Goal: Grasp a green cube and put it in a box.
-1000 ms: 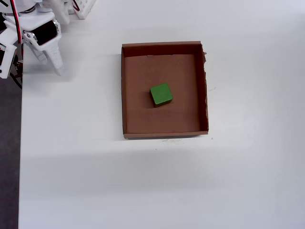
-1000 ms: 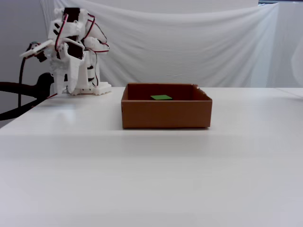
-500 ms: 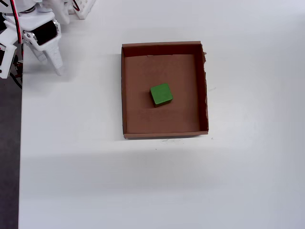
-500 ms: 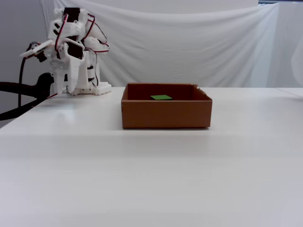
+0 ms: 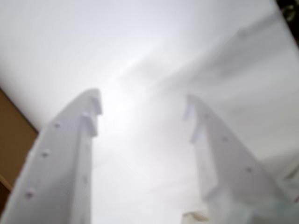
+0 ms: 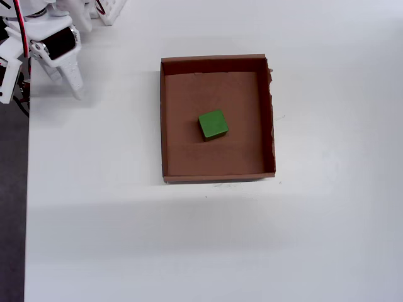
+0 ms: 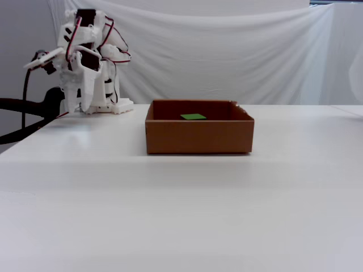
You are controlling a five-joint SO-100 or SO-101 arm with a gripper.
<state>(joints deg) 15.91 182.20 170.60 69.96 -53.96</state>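
We see the green cube (image 6: 213,124) sitting mid-frame inside the cardboard box (image 6: 165,119), our gripper (image 5: 142,112) spread wide and empty at upper left overhead; it looks light, rigid, best pinched across opposite flat faces.

The white table (image 6: 126,239) carries 1 box (image 6: 165,126) near its middle.

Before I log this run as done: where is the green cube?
In the overhead view the green cube lies on the floor of the box, near its middle, touching no wall.
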